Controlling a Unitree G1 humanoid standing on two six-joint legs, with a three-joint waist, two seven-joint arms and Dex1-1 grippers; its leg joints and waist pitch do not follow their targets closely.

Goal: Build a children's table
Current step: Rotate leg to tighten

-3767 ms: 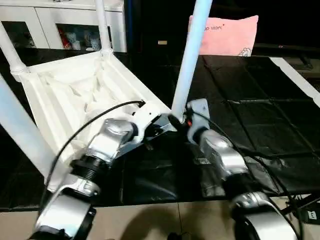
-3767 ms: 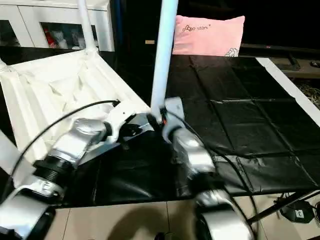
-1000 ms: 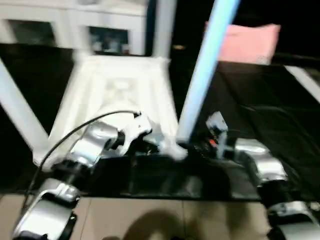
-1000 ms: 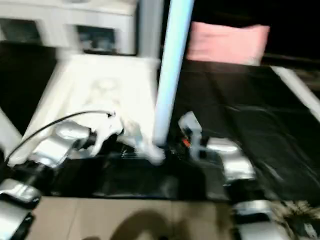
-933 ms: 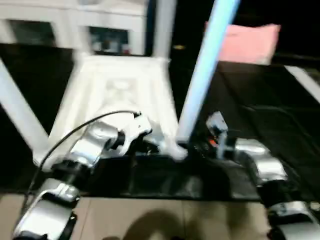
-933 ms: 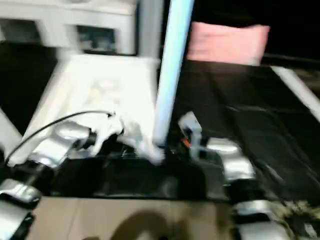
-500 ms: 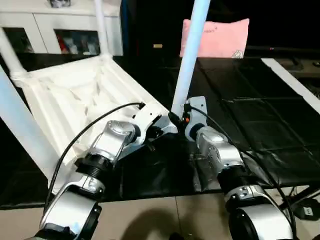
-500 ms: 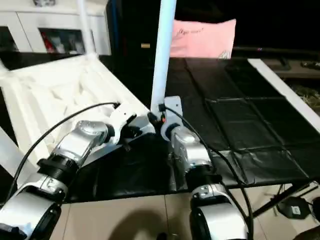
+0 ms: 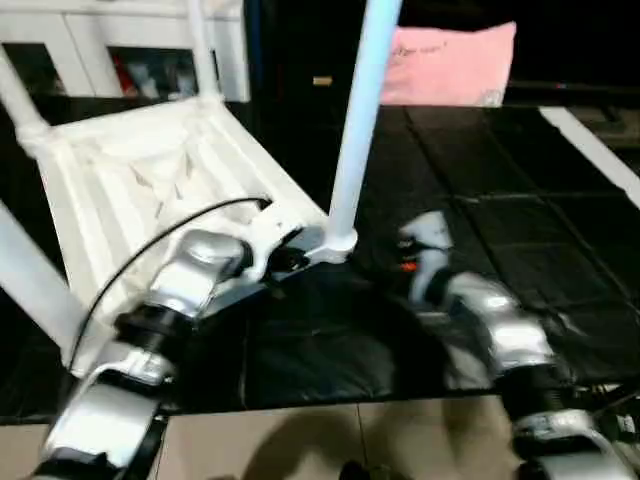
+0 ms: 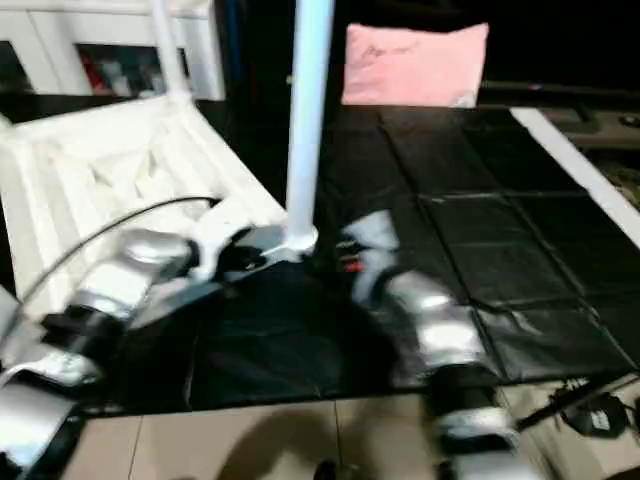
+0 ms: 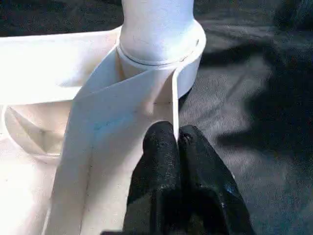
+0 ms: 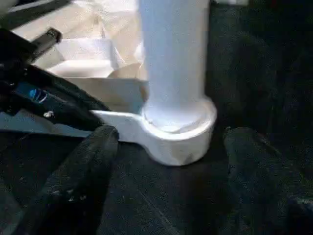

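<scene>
Left claw (image 11: 175,139) pinching tabletop (image 9: 150,180) rib beside leg (image 9: 355,120)

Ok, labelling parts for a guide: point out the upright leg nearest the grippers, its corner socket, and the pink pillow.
upright leg (image 9: 352,140), left eye view, mid-shaft.
corner socket (image 12: 188,139), right wrist view, outer wall of the collar.
pink pillow (image 9: 450,65), left eye view, middle of its front.

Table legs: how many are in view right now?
4. One in the near corner socket; one at the far corner; one at the far-left corner; one at the near left.
</scene>
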